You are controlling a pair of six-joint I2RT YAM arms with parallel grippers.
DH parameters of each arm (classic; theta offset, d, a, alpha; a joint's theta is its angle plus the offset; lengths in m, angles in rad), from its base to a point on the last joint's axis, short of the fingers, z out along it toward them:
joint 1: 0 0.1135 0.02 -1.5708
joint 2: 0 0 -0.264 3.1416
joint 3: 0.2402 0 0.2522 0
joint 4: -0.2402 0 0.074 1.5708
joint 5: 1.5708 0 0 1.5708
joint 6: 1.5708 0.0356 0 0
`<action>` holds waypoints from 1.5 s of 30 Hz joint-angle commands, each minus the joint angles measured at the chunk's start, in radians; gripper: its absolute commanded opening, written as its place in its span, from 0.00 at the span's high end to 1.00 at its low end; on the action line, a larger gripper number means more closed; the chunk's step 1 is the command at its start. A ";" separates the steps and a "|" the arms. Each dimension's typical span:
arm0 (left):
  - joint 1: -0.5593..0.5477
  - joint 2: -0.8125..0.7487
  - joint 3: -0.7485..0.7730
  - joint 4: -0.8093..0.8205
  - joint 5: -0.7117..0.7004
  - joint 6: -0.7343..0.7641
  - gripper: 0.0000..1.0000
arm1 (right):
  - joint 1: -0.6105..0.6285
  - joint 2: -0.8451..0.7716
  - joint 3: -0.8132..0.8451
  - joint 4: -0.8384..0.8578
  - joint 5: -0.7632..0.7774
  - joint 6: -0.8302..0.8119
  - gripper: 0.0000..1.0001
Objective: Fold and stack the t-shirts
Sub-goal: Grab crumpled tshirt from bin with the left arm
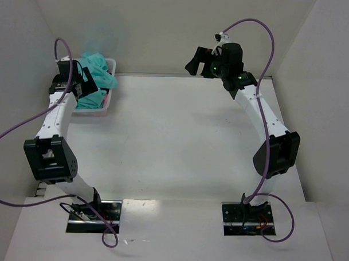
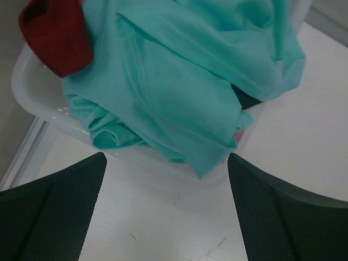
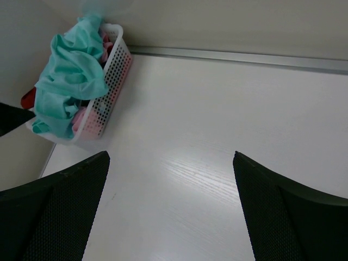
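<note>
The teal t-shirt (image 1: 99,74) lies crumpled on top of the white lattice basket (image 1: 106,107) at the table's far left. In the left wrist view the teal shirt (image 2: 179,70) spills over the basket rim (image 2: 32,89), the dark red shirt (image 2: 57,32) sits at the top left, and a bit of pink shirt (image 2: 238,136) peeks out below. My left gripper (image 1: 79,86) (image 2: 166,212) hovers over the basket, open and empty. My right gripper (image 1: 196,61) (image 3: 171,212) is raised over the far middle, open and empty. It sees the teal shirt (image 3: 70,76) and the pink shirt (image 3: 81,117).
The basket (image 3: 113,68) stands in the far left corner against the side wall. White walls enclose the table at the back and on both sides. The white tabletop (image 1: 174,142) spreads between the two arms.
</note>
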 commanded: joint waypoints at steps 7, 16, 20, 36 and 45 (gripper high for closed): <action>0.044 0.179 0.125 0.132 -0.003 -0.011 0.00 | 0.101 -0.026 -0.067 0.078 -0.010 0.035 0.00; 0.044 0.243 0.154 0.167 0.020 -0.023 0.23 | 0.110 -0.085 -0.163 0.099 0.013 0.065 0.00; 0.044 0.263 0.154 0.167 0.031 -0.034 0.32 | 0.110 -0.086 -0.188 0.110 0.024 0.074 0.00; 0.053 0.292 0.111 0.178 0.019 -0.044 0.91 | 0.110 -0.075 -0.208 0.145 0.006 0.111 0.00; 0.053 0.249 0.200 0.094 0.005 -0.037 0.79 | 0.110 -0.055 -0.199 0.164 -0.013 0.129 0.00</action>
